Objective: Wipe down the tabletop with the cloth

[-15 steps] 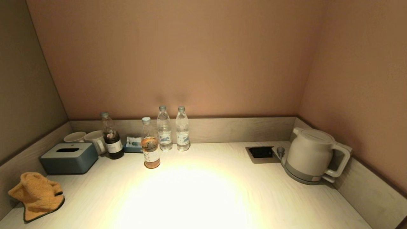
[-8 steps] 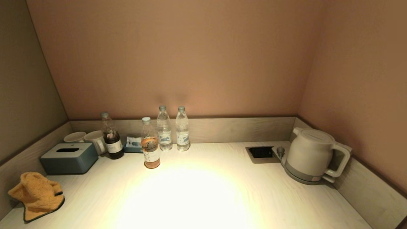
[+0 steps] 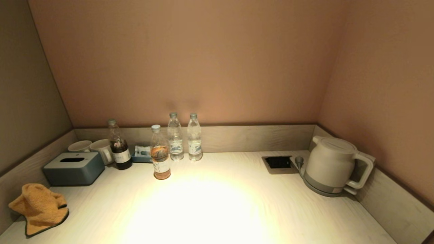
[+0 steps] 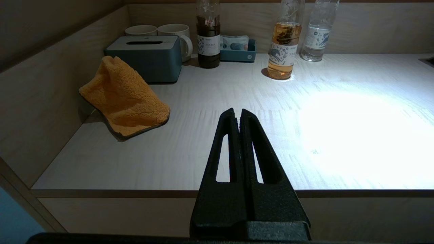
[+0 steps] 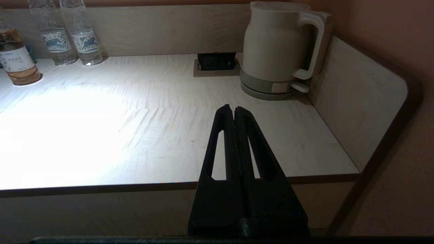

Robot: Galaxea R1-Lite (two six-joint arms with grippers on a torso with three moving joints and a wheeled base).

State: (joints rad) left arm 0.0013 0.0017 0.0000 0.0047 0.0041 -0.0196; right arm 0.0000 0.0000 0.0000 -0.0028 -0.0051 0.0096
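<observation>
An orange fluffy cloth (image 3: 39,207) lies crumpled on the pale wooden tabletop (image 3: 217,210) at its near left corner, against the left side panel; it also shows in the left wrist view (image 4: 123,96). Neither arm shows in the head view. My left gripper (image 4: 237,112) is shut and empty, held in front of the table's front edge, apart from the cloth. My right gripper (image 5: 232,108) is shut and empty, held before the front edge on the right side.
At the back left stand a blue-grey tissue box (image 3: 74,168), two white mugs (image 3: 91,147), a dark bottle (image 3: 118,145), a small blue tray (image 3: 141,155), a tea bottle (image 3: 160,152) and two water bottles (image 3: 184,137). A white kettle (image 3: 334,166) and a socket recess (image 3: 278,162) sit at the right.
</observation>
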